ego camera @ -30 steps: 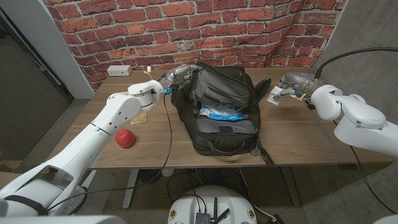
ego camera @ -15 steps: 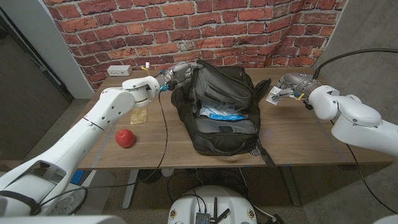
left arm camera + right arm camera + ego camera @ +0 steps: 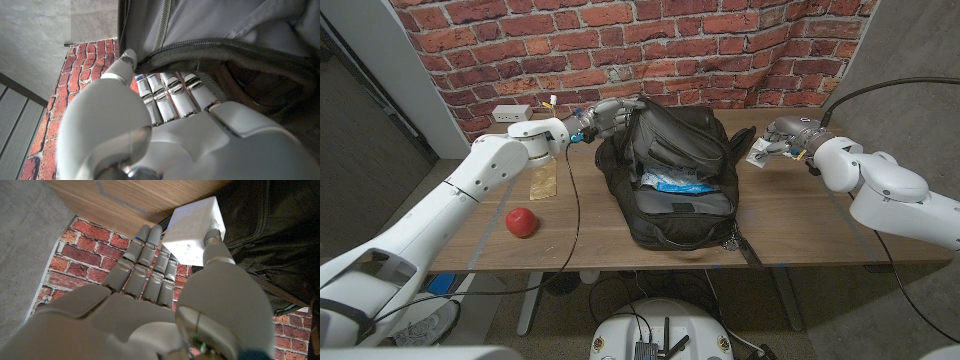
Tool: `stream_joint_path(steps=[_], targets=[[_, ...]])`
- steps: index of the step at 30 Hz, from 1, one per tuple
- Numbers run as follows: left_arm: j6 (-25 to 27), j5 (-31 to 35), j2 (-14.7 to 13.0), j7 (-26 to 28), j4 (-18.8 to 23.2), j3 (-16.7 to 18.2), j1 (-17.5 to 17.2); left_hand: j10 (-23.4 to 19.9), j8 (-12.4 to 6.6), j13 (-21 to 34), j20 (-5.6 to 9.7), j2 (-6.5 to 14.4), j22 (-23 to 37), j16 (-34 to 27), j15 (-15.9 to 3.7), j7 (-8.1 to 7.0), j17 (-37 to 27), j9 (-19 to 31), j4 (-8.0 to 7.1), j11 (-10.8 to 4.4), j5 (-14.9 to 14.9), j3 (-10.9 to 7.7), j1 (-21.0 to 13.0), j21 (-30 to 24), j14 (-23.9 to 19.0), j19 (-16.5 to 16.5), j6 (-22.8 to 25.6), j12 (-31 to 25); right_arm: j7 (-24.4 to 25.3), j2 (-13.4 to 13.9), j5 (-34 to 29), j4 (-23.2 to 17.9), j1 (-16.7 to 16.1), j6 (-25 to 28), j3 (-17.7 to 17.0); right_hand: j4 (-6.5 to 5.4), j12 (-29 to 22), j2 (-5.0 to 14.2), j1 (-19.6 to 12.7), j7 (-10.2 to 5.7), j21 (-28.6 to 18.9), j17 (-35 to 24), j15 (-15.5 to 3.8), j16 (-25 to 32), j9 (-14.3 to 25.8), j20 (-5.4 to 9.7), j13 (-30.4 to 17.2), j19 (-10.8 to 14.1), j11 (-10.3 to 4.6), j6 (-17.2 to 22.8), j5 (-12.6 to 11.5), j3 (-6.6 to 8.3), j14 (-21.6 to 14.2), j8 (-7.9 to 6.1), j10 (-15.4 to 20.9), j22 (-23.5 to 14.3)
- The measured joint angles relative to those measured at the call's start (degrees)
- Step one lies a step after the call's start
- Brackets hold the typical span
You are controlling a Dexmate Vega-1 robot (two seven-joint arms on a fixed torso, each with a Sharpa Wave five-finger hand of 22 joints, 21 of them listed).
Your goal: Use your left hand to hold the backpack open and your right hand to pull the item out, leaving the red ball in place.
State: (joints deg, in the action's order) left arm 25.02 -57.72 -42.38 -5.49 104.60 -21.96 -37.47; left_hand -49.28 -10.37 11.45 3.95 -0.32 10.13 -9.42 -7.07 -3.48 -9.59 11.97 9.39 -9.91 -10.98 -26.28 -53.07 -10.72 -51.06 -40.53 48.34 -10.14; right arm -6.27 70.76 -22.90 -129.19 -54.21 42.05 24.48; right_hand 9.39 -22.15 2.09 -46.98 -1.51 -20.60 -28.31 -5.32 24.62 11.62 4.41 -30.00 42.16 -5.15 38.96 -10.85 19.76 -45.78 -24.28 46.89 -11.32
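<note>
Left hand (image 3: 604,117) grips the rim of the backpack (image 3: 675,180) at its far-left corner; in the left wrist view the fingers (image 3: 170,95) hook over the zipper edge with the thumb against the flap. Right hand (image 3: 782,137) holds a small white box (image 3: 194,230), pinched between thumb and fingers, out past the bag's right side above the table (image 3: 810,220).

Judgement: the item looks already out, so the step in hand is letting go of the flap with the left hand. To do it well, keep the pinch steady and hold the box still, well apart from the bag's strap. The left hand should open while the box is still held, so the flap comes free.

Box orientation: in the right wrist view a broad face is turned toward the thumb, and its long axis seems to run across the fingers, though this is hard to tell.

Backpack: long axis runs from the robot toward the wall, mouth facing up, something light blue inside. Red ball (image 3: 521,222) sits on the table, nearer the robot than the left hand, well apart from the bag.
</note>
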Motion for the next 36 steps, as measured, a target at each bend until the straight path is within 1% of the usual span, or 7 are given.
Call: stream_joint_path(steps=[5,10,12,15,23,30,36], targets=[[-1.05,0.35,-0.62,-2.94,-1.21,-0.06,0.47,3.99,0.0,-0.27,-0.28,-1.58,0.0,0.0,1.14,0.19,0.0,-0.18,-0.22,1.3,0.0,0.84,1.58,0.06,3.95,2.28,-3.07,0.0,0.0,0.02,-0.26,-0.14,0.49,0.29,0.49,0.0,0.05,0.0,0.0,0.0,-0.02,0.0,0.0,0.0,0.0,0.0,-0.11,0.0,0.0,0.0,0.0,0.0,0.0,0.1,0.0,0.0],[-1.29,0.46,-1.06,-3.59,-2.11,-0.08,0.79,6.12,0.21,-0.27,-0.46,-2.62,0.01,0.0,2.05,0.11,0.27,-0.26,-0.14,1.85,0.0,1.39,2.63,0.06,6.08,3.07,-4.57,0.0,-0.06,0.02,-0.53,-0.16,0.59,0.57,0.59,0.0,0.16,0.0,0.0,0.0,-0.02,0.0,0.0,-0.29,-0.02,0.0,-0.11,0.0,0.0,0.0,0.0,0.0,0.0,0.1,0.0,0.0],[-2.58,0.93,-1.2,-6.48,-2.43,-0.09,0.82,6.63,0.21,-0.27,-0.38,-2.93,0.01,0.0,2.28,0.08,0.27,-0.26,-0.12,1.92,0.0,1.88,2.94,0.06,6.67,3.59,-5.15,0.0,-0.15,0.02,-0.64,-0.42,1.04,0.68,1.13,0.0,0.21,0.0,0.0,-0.01,-0.02,-0.09,0.0,-0.28,-0.03,0.0,-0.14,0.0,0.0,0.0,0.0,0.0,0.0,0.1,0.0,0.0],[-2.58,0.93,-1.35,-6.48,-2.74,-0.08,0.82,7.68,0.21,-0.27,-0.49,-3.15,0.01,0.0,2.41,0.07,0.16,-0.26,-0.13,2.13,0.0,2.34,3.16,0.06,7.88,3.7,-5.78,0.0,-0.29,0.02,-0.76,-0.42,1.04,0.89,1.13,0.0,0.22,0.0,0.0,-0.01,-0.02,-0.27,0.0,-0.28,-0.04,0.0,-0.16,0.0,-0.08,-0.01,0.0,0.0,0.0,0.1,0.08,0.0],[-4.71,1.28,-1.5,-8.65,-3.28,0.52,0.16,14.38,0.2,-0.79,-0.78,-4.87,-0.27,0.0,3.5,0.02,0.1,-0.79,-0.51,3.2,0.33,5.22,4.88,0.06,14.94,7.31,-9.65,0.0,-0.49,-0.01,-1.02,-0.78,1.36,1.49,1.67,0.0,0.27,0.0,0.0,-0.02,-0.02,-0.27,0.0,-0.28,-0.06,-0.32,-0.16,-0.31,-0.09,-0.02,0.01,0.0,0.0,0.12,0.09,0.0],[-6.53,1.73,-1.42,-9.88,-4.01,0.79,-0.23,20.43,0.42,-1.06,-1.17,-4.24,-0.27,0.0,4.2,0.39,0.24,-1.24,-1.32,4.76,0.41,7.16,7.4,0.5,20.74,11.42,-14.74,0.0,-0.51,-0.01,-1.03,-0.77,1.38,1.57,1.8,0.0,0.43,0.0,0.0,-0.1,-0.02,-0.26,0.0,-0.28,-0.05,-0.32,-0.15,-0.31,-0.11,-0.1,0.01,0.0,0.0,0.15,0.1,0.14],[-8.4,2.77,-1.14,-10.01,-4.14,1.09,-1.0,22.42,0.42,-1.33,-1.25,-4.2,-0.54,0.0,4.2,-0.45,0.27,-1.33,-1.51,5.21,0.41,7.82,8.58,0.5,22.94,13.7,-16.55,0.0,-0.51,0.05,-0.87,-0.21,1.44,1.5,1.87,0.0,0.48,0.01,0.0,-0.11,-0.02,-0.26,0.0,-0.52,0.0,-0.31,-0.12,-0.93,-0.18,-0.11,0.04,0.0,0.0,0.16,0.18,0.14]])
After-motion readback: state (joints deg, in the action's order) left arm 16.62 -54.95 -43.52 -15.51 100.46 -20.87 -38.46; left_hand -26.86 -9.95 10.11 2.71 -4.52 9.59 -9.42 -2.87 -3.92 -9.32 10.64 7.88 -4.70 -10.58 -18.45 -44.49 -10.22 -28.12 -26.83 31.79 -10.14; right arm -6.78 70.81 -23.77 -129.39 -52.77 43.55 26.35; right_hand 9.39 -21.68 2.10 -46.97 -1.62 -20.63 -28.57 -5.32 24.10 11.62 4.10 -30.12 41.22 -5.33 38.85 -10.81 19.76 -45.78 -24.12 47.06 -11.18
